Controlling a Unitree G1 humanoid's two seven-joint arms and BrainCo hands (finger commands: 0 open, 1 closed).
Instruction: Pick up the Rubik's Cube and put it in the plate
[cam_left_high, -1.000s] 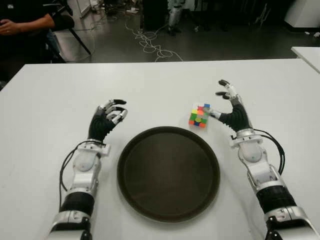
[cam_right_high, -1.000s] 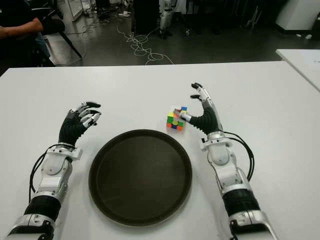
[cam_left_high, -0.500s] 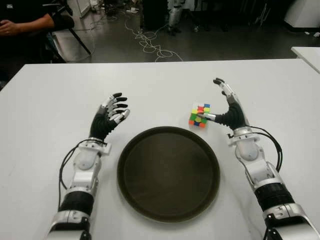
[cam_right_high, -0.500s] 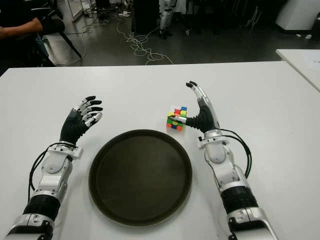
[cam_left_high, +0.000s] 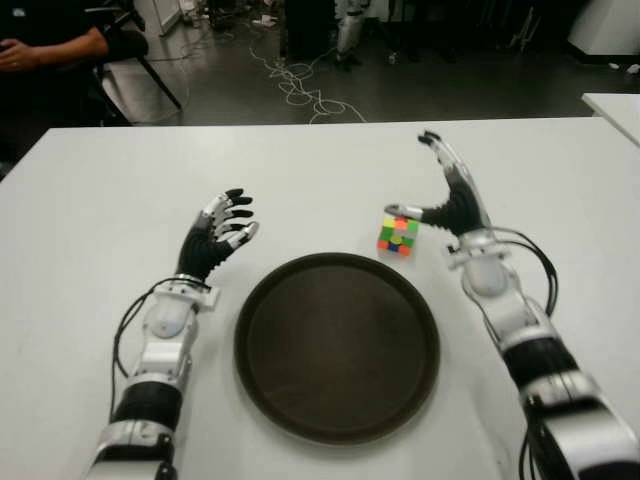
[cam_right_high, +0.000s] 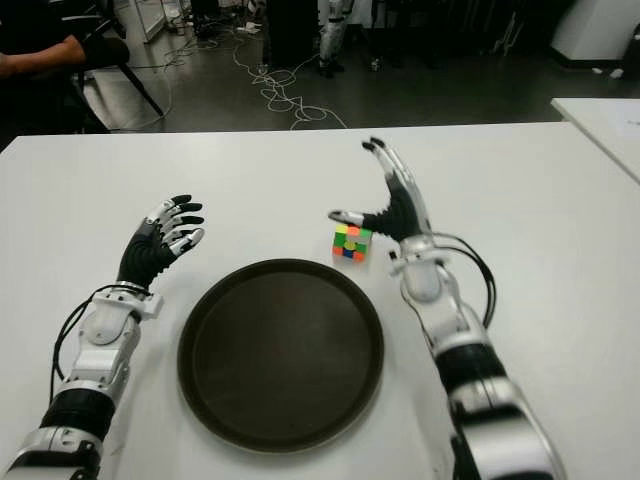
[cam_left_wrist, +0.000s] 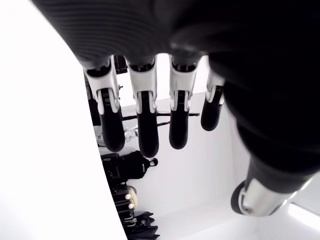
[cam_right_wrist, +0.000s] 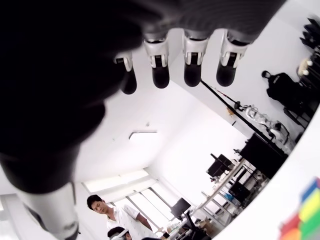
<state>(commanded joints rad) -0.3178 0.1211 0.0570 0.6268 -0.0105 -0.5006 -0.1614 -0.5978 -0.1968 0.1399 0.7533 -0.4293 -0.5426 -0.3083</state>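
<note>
My right hand (cam_left_high: 452, 195) hung spread wide, holding nothing, thumb reaching over the Rubik's Cube (cam_left_high: 398, 235), which sat on the table (cam_left_high: 300, 170) just beyond the plate (cam_left_high: 337, 345). My left hand (cam_left_high: 215, 236) showed left of the plate, relaxed. Risk: a clumsy close could knock the cube away. I read no writing anywhere.

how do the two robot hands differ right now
The right hand is raised beside the Rubik's Cube, fingers stretched up and thumb out over it; the left hand shows left of the plate, away from the cube. The right hand's fingers are spread wide; the left hand's are loosely bent. Both are open and hold nothing; the cube sits on the table.
</note>
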